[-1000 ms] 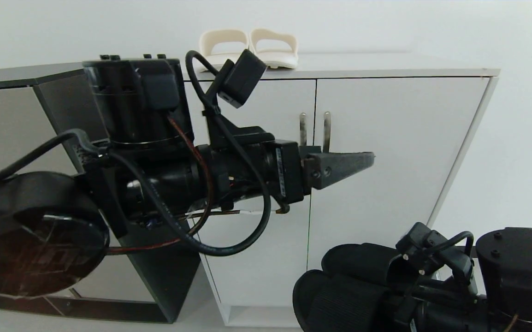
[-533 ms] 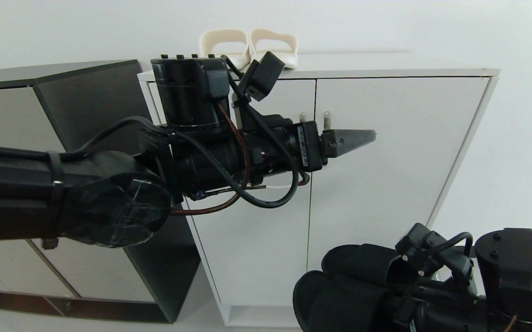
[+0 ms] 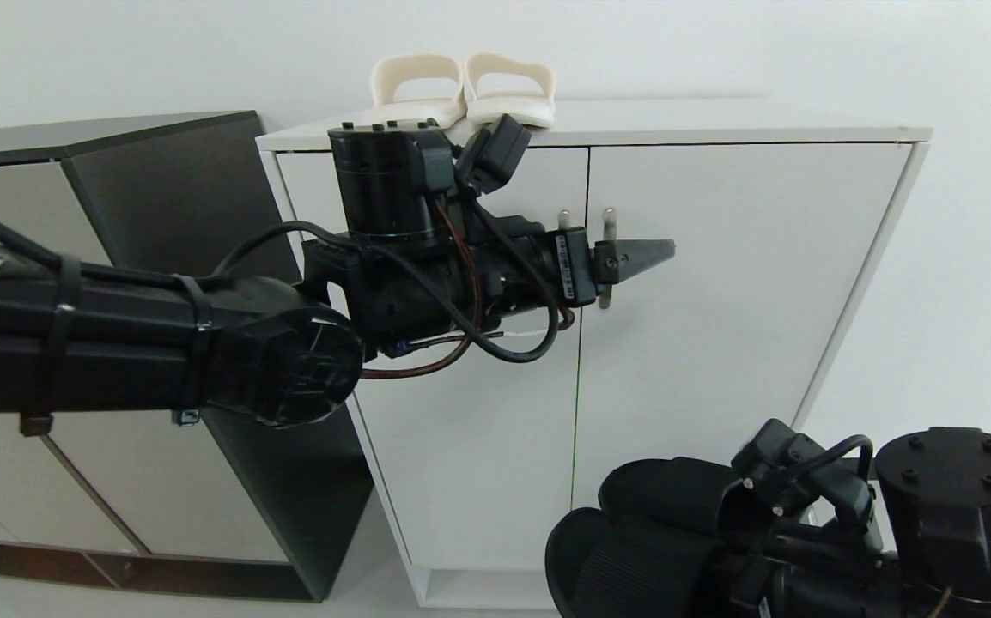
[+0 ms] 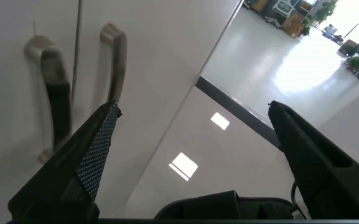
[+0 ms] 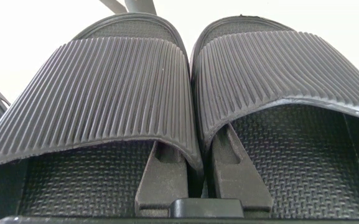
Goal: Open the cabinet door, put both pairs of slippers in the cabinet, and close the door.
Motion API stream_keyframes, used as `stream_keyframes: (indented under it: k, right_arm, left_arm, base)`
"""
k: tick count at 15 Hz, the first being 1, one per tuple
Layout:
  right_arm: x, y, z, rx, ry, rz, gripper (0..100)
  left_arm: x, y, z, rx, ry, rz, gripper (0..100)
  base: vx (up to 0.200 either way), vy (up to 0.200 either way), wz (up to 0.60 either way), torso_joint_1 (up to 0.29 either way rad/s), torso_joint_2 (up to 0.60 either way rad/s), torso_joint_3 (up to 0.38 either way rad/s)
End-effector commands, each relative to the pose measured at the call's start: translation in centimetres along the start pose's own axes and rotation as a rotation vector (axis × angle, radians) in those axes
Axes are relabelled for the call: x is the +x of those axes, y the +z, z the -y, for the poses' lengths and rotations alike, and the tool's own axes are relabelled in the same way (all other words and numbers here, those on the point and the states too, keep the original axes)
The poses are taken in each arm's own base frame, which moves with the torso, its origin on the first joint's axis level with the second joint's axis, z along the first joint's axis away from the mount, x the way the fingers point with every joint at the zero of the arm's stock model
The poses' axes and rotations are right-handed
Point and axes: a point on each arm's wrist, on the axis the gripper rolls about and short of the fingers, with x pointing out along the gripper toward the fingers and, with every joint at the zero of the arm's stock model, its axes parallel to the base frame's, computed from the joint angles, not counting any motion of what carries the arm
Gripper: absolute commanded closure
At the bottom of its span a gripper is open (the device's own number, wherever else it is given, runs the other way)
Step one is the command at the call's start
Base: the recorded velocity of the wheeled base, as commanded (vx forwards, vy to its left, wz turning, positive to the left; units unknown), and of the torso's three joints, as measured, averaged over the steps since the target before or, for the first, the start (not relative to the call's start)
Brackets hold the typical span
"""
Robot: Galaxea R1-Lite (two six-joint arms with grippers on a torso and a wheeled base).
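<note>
left gripper (image 3: 646,254) spread wide, seen mid-frame by the door handles (image 3: 607,225) | cabinet door (image 3: 719,283) shut | black slippers (image 3: 633,532) clamped in right gripper (image 5: 195,179), lower right | white slippers (image 3: 463,86) seen top centre on the cabinet

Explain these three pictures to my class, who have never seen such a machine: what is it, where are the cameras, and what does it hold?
It is a robot with two arms. The wide picture comes from a camera on its head, and the other two come from cameras on its wrists. It faces a white cabinet, which is shut, with cream slippers on top. The left end effector is open and sits at the door handles. The right end effector grips a pair of black slippers.
</note>
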Motion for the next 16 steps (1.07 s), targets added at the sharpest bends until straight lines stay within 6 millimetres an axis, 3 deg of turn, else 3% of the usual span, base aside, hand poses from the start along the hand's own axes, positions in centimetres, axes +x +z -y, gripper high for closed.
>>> stream_keyframes:
  k: [1, 8, 13, 14, 16]
  right_arm:
    - [0.1, -0.1, 0.0, 0.000, 0.000, -0.006, 100]
    - [0.1, -0.1, 0.0, -0.001, 0.000, -0.007, 100]
    - [0.3, -0.2, 0.0, 0.001, 0.002, -0.014, 100]
    - [0.3, -0.2, 0.0, 0.001, 0.002, -0.014, 100]
    - [0.3, -0.4, -0.2, -0.002, 0.021, -0.020, 100]
  left_arm:
    - [0.7, -0.3, -1.2, -0.004, 0.021, -0.003, 0]
    - [2.9, -0.9, -2.7, -0.005, 0.029, -0.002, 0]
    - [3.2, -0.9, -2.3, -0.002, 0.015, 0.001, 0]
    - [3.2, -0.8, -2.3, -0.002, 0.015, 0.002, 100]
    - [3.0, -0.8, -2.2, -0.002, 0.015, 0.002, 100]
  base:
    - [0.000, 0.000, 0.00, 0.000, 0.00, 0.000]
    - [0.000, 0.000, 0.00, 0.000, 0.00, 0.000]
    - [0.000, 0.000, 0.00, 0.000, 0.00, 0.000]
    - [0.000, 0.000, 0.00, 0.000, 0.00, 0.000]
    - [0.000, 0.000, 0.00, 0.000, 0.00, 0.000]
